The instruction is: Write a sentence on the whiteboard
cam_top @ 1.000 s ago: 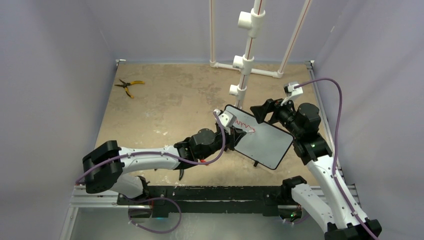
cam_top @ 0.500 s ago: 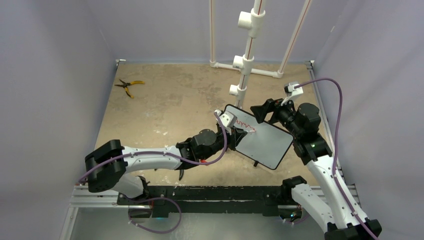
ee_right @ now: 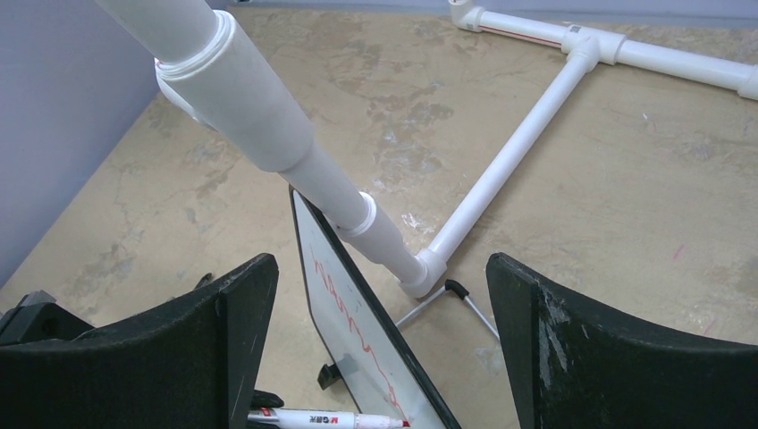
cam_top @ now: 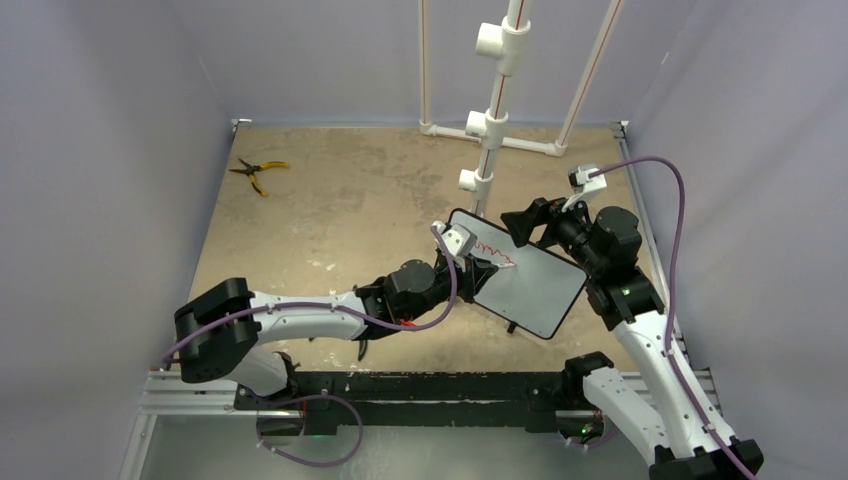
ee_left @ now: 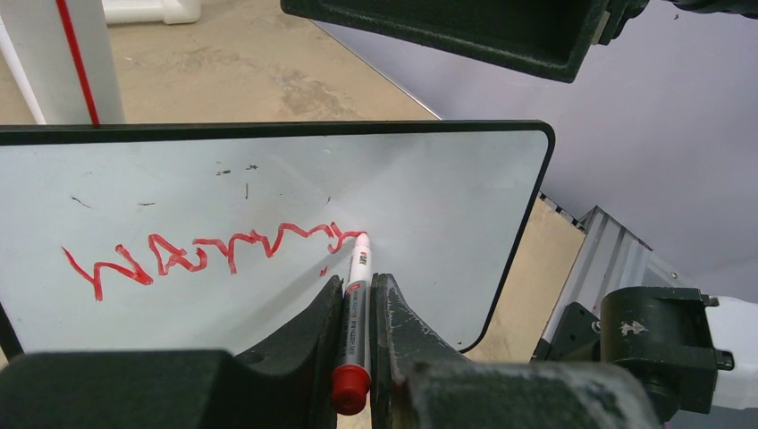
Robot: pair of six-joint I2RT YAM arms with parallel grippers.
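The whiteboard (cam_top: 530, 285) stands tilted on the table, right of centre. Across its upper face runs the sentence (ee_left: 206, 253), one line of red scrawl. My left gripper (ee_left: 357, 284) is shut on a white marker with a red end cap (ee_left: 358, 290). The marker's tip touches the board at the right end of the scrawl. In the top view the left gripper (cam_top: 468, 265) is at the board's left edge. My right gripper (ee_right: 380, 265) is open and wide. It hovers over the board's top edge (ee_right: 344, 295), and neither finger touches it. The top view shows the right gripper (cam_top: 535, 222) at the middle of the board's far edge.
A white PVC pipe frame (cam_top: 490, 120) rises just behind the board, its base tubes (ee_right: 509, 152) running along the far side of the table. Yellow-handled pliers (cam_top: 255, 172) lie at the far left. A wire stand leg (ee_right: 458, 299) props the board from behind. Grey walls enclose the table.
My left gripper has shifted a little to the right along the board with the marker, and the red line has grown longer at its right end. The right arm has stayed put.
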